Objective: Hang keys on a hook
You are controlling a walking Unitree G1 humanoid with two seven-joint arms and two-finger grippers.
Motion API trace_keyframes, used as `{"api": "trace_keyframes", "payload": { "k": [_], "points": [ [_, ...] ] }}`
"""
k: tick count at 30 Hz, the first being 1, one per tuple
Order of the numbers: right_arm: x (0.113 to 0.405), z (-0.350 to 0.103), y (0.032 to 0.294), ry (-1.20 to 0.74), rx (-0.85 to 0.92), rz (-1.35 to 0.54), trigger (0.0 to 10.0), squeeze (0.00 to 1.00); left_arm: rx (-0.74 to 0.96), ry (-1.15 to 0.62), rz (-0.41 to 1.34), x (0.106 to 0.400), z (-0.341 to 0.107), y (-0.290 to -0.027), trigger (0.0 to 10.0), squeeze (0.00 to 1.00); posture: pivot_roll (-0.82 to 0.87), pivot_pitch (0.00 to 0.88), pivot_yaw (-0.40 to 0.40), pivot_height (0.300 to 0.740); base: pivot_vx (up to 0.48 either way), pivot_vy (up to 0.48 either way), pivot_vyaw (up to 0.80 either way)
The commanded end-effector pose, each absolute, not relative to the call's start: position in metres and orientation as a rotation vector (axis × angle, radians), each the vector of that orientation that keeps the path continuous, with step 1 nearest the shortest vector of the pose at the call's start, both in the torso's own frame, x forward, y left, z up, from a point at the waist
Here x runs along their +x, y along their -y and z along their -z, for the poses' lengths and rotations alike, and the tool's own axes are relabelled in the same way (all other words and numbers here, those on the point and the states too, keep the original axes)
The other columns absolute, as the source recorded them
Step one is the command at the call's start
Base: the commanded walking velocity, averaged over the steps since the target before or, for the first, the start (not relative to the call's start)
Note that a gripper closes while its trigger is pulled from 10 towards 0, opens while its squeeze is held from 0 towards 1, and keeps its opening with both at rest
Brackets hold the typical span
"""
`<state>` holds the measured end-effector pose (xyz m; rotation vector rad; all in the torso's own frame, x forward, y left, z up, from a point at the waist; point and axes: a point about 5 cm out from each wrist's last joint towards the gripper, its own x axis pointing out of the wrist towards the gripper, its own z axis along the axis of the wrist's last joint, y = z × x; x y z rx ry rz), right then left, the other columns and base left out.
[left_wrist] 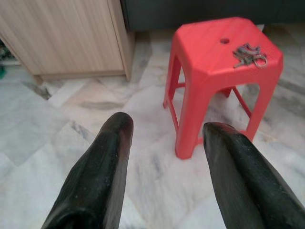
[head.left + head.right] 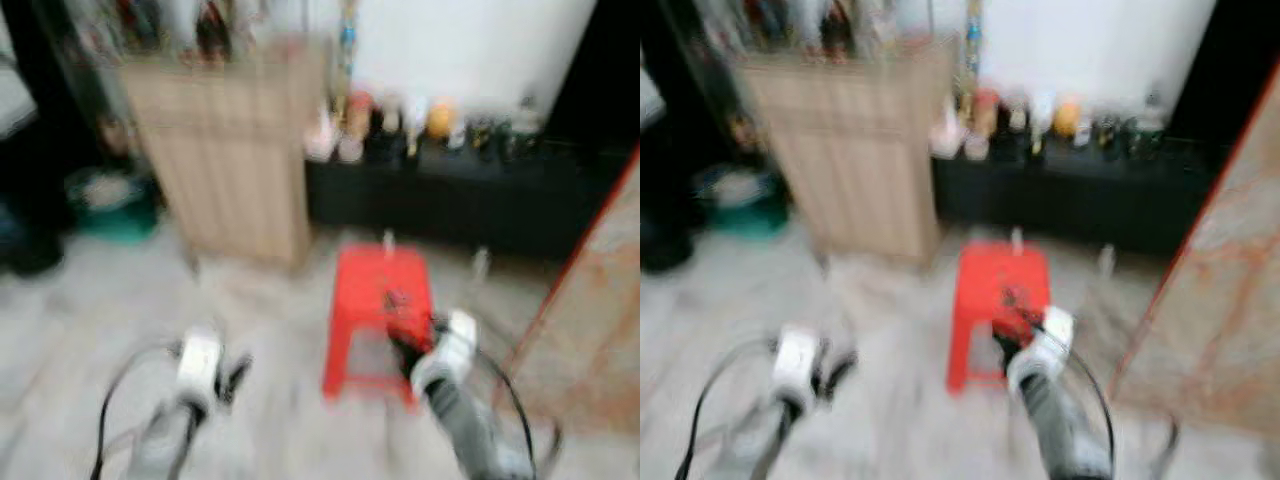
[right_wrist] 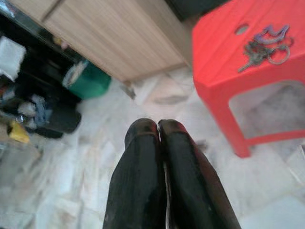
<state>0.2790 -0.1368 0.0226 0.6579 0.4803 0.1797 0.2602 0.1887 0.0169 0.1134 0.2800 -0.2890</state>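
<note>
A bunch of keys (image 1: pixel 247 54) on a ring lies on top of a red plastic stool (image 1: pixel 214 62), toward its near side; the same keys (image 3: pixel 265 46) show in the right wrist view. In the blurred head views the stool (image 2: pixel 380 300) stands on the floor ahead. My left gripper (image 1: pixel 167 129) is open, low and left of the stool, empty. My right gripper (image 3: pixel 158 125) is shut with nothing between its fingers, held near the stool's front right corner (image 2: pixel 412 350).
A light wooden cabinet (image 2: pixel 225 150) stands left of the stool. Behind it runs a low black shelf (image 2: pixel 440 190) with bottles and jars. A green tub (image 2: pixel 110 205) sits far left. A red-edged panel (image 2: pixel 590 300) rises on the right. Marble floor (image 1: pixel 143 109) lies around.
</note>
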Motion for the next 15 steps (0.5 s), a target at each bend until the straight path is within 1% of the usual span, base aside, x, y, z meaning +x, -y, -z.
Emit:
{"api": "trace_keyframes", "payload": {
  "k": [1, 3, 5, 7, 8, 9, 11, 15],
  "points": [
    [0.281, -0.027, 0.133, -0.474, 0.648, -0.193, 10.0, 0.0, 0.127, -0.28, 0.285, 0.262, -0.019, -0.193, 10.0, 0.0, 0.03, 0.0, -0.01, 0.74, 0.0, 0.0, 0.0],
    [0.282, -0.028, 0.133, -0.474, 0.644, -0.199, 10.0, 0.0, 0.128, -0.271, 0.291, 0.264, -0.021, -0.192, 10.0, 0.0, 0.03, 0.0, -0.01, 0.74, 0.0, 0.0, 0.0],
    [0.289, -0.041, 0.131, -0.454, 0.629, -0.229, 10.0, 0.0, 0.153, -0.211, 0.39, 0.271, -0.039, -0.18, 10.0, 0.0, 0.04, 0.0, -0.013, 0.74, 0.0, 0.0, 0.0],
    [0.292, -0.049, 0.128, -0.449, 0.619, -0.259, 10.0, 0.0, 0.163, -0.177, 0.447, 0.273, -0.05, -0.173, 10.0, 0.0, 0.04, 0.0, -0.019, 0.74, 0.0, 0.0, 0.0],
    [0.292, -0.053, 0.124, -0.453, 0.607, -0.29, 10.0, 0.0, 0.17, -0.164, 0.485, 0.273, -0.055, -0.17, 10.0, 0.0, 0.05, 0.0, -0.022, 0.74, 0.0, 0.0, 0.0],
    [0.292, -0.053, 0.124, -0.453, 0.607, -0.29, 10.0, 0.0, 0.17, -0.164, 0.485, 0.273, -0.055, -0.17, 10.0, 0.0, 0.05, 0.0, -0.022, 0.74, 0.0, 0.0, 0.0],
    [0.289, -0.057, 0.117, -0.47, 0.581, -0.36, 10.0, 0.0, 0.177, -0.145, 0.542, 0.27, -0.063, -0.165, 10.0, 0.0, 0.05, 0.0, -0.025, 0.74, 0.0, 0.0, 0.0],
    [0.289, -0.063, 0.118, -0.49, 0.556, -0.375, 10.0, 0.0, 0.199, -0.14, 0.618, 0.266, -0.072, -0.159, 10.0, 0.0, 0.06, 0.0, -0.029, 0.74, 0.0, 0.0, 0.0]
  ]
}}
